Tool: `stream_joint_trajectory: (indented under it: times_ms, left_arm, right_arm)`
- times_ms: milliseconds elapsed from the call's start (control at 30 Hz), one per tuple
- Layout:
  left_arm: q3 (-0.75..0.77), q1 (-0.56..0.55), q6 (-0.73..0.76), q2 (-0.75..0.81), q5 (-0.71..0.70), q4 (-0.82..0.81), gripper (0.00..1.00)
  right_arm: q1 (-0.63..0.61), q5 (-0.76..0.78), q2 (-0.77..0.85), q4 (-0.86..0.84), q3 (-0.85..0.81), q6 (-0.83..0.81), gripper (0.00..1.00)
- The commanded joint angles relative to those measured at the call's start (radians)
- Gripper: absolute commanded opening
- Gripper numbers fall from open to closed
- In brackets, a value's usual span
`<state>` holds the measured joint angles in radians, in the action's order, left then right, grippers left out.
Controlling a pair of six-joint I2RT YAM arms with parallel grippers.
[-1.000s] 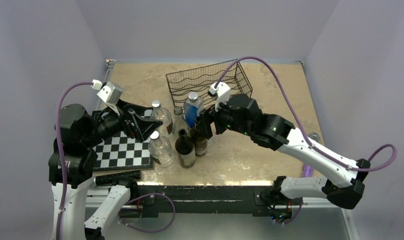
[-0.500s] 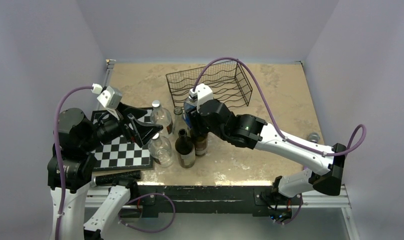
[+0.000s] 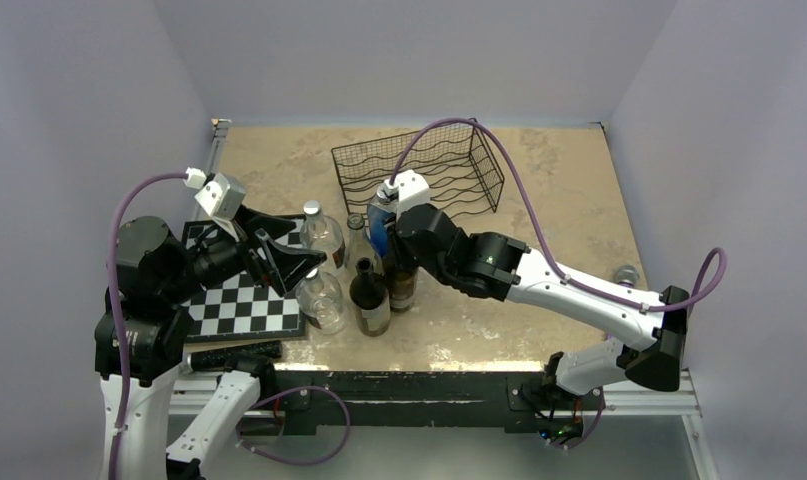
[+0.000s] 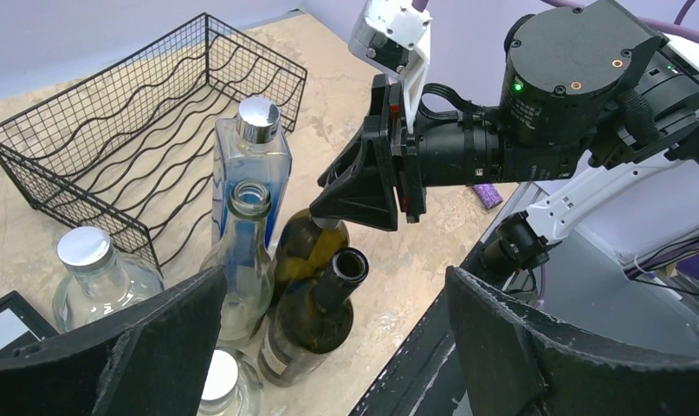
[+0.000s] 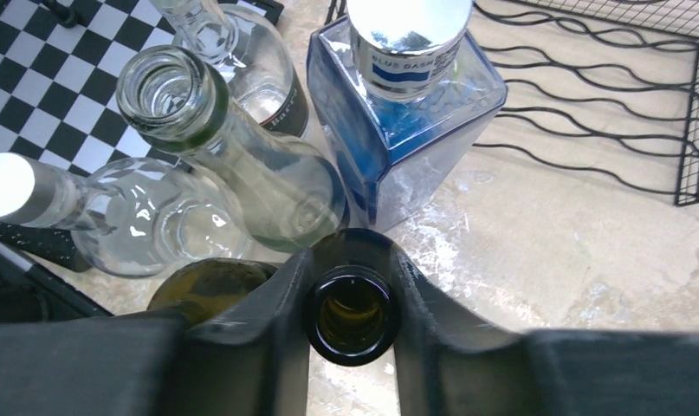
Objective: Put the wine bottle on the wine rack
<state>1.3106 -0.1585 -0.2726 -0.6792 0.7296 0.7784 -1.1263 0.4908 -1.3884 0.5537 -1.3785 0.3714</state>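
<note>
My right pincer (image 5: 352, 303) grips the neck of the dark wine bottle (image 4: 298, 251), upright mid-frame among other bottles (image 3: 324, 240), so it can lift straight out. The wire wine rack (image 3: 419, 168) sits behind, upper centre. My left pincer (image 3: 284, 262) gapes idle.

Left tool (image 4: 333, 347) agape, aloft; right arm (image 3: 579, 290) outstretched, right tool (image 5: 352, 314) clamped.
</note>
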Motion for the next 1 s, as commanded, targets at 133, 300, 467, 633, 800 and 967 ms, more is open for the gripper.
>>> stream_joint_trajectory:
  times_ms: [133, 300, 467, 633, 800, 967]
  left_arm:
    - [-0.004, -0.004, 0.015, -0.008, 0.092, -0.030, 0.99]
    - [0.001, -0.010, -0.013, -0.008, 0.171, -0.097, 0.99]
    - [-0.031, -0.023, -0.145, -0.047, 0.249, -0.285, 0.99]
    - [-0.036, -0.190, -0.199, -0.110, 0.229, -0.454, 0.99]
    - [-0.029, -0.411, -0.181, -0.229, 0.139, -0.541, 0.99]
    - [0.051, -0.590, -0.055, -0.392, 0.065, -0.529, 0.99]
  right_arm:
    - [-0.003, 0.100, 0.031, 0.006, 0.001, 0.020, 0.00]
    - [-0.003, 0.152, 0.114, 0.074, -0.047, -0.024, 0.00]
    - [-0.002, 0.137, 0.208, 0.195, -0.167, -0.083, 0.00]
    - [-0.001, 0.137, 0.277, 0.372, -0.288, -0.084, 0.00]
    - [0.000, 0.097, 0.353, 0.520, -0.406, -0.070, 0.00]
    - [0.000, 0.020, 0.377, 0.674, -0.545, -0.049, 0.00]
